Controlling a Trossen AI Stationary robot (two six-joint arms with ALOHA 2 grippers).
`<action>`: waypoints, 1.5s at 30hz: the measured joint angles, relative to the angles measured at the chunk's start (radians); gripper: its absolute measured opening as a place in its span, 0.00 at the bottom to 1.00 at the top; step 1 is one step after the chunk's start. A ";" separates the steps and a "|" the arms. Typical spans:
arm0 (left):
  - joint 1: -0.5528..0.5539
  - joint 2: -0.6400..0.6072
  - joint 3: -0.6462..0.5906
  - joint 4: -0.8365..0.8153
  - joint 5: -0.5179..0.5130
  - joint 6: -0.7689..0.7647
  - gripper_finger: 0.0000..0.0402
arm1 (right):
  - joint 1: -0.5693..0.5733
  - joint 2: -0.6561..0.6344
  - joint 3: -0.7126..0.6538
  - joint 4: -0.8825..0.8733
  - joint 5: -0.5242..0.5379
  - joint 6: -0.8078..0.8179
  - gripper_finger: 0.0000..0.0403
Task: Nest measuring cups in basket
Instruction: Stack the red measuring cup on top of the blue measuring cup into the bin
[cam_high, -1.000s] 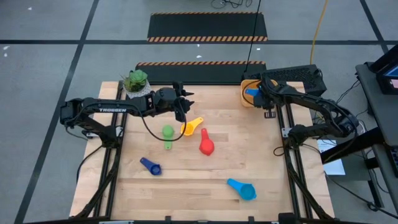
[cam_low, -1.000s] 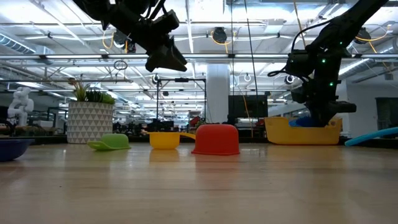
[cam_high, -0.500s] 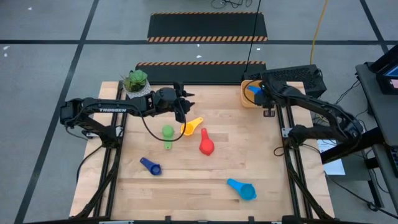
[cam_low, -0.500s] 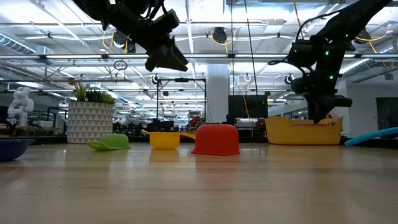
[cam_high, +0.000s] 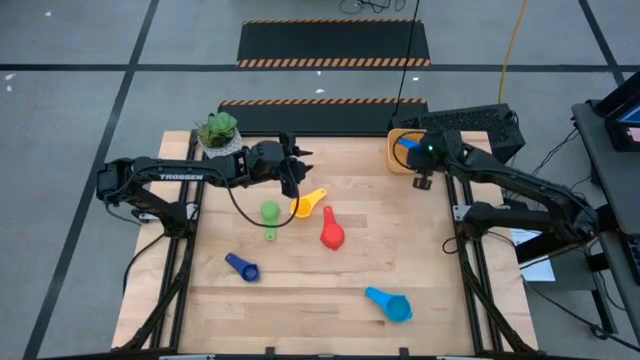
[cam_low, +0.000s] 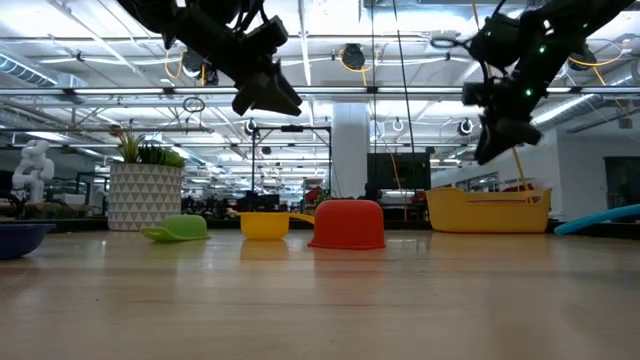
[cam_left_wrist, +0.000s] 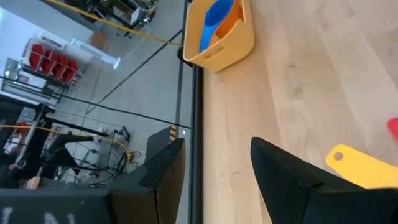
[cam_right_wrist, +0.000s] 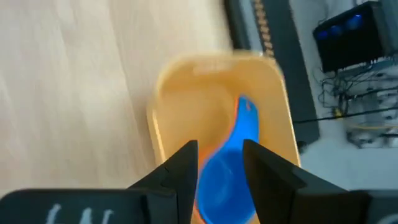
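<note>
The yellow-orange basket (cam_high: 392, 160) stands at the table's far right corner. In it lie a blue cup (cam_right_wrist: 245, 124) and an orange cup (cam_left_wrist: 230, 23). My right gripper (cam_right_wrist: 221, 165) is open and empty above the basket (cam_low: 487, 212), over the blue cup. My left gripper (cam_left_wrist: 214, 168) is open and empty, held above the yellow cup (cam_high: 308, 203). The green cup (cam_high: 269, 213), the red cup (cam_high: 332, 231), the dark blue cup (cam_high: 242, 267) and a lighter blue cup (cam_high: 390, 303) rest on the table; the red cup (cam_low: 349, 224) lies mouth down.
A white pot with a green plant (cam_high: 218, 135) stands at the far left, close behind my left arm. The cups lie scattered over the table's middle and near part. The table's right side between the basket and the lighter blue cup is bare wood.
My right gripper has risen out of the basket and drawn a little toward the table's left, tipping as it went. The blue cup has stayed in the basket and no longer shows above its rim in the low view.
</note>
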 joint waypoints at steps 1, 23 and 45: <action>-0.004 0.000 0.000 -0.007 0.000 -0.004 0.46 | 0.025 -0.011 0.000 0.009 0.000 0.069 0.30; -0.232 -0.018 0.001 -0.110 0.166 -0.218 0.46 | 0.570 -0.040 0.000 0.170 -0.051 0.753 0.30; -0.315 0.103 -0.001 -0.166 0.118 -0.402 0.46 | 0.654 0.233 0.001 0.424 -0.060 0.711 0.30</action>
